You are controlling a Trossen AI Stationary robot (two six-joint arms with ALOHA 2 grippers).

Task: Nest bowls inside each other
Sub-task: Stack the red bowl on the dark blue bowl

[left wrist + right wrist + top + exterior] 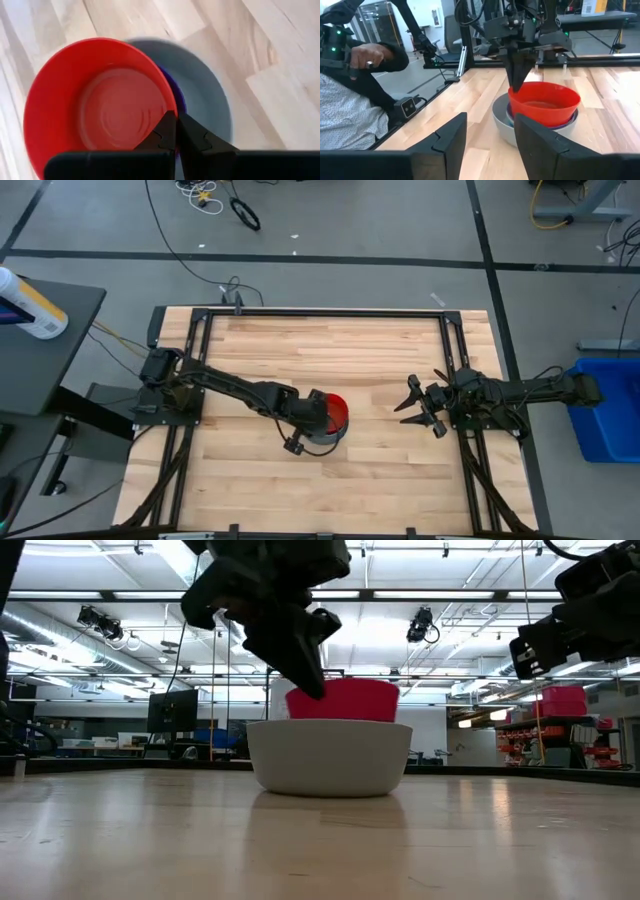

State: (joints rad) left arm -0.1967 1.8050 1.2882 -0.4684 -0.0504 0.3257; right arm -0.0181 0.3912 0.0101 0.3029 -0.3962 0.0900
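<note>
The red bowl (97,107) stands with its lower part inside the grey bowl (330,755), which rests by its base on the wooden table (380,350). A dark blue rim (179,97) shows between the two. My left gripper (173,120) reaches in from the table's left, shut on the red bowl's rim. In the high view the red bowl (335,410) is near the table's middle. My right gripper (412,405) waits open at the table's right side, and its fingers (450,132) point level toward the stack, apart from it. My left gripper pinches the red bowl's rim (169,107) on the side toward the table's left, one finger inside the bowl and one outside. The fingers (519,80) slant down from the left. The bowl stays upright with its rim (345,690) above the grey bowl's; whether it rests there I cannot tell.
A person (350,100) sits beyond the table's left edge, in the right wrist view. A blue bin (605,415) stands off the table's right side, and a white bottle (30,305) lies on a dark stand at the left. Bare wood surrounds the stack.
</note>
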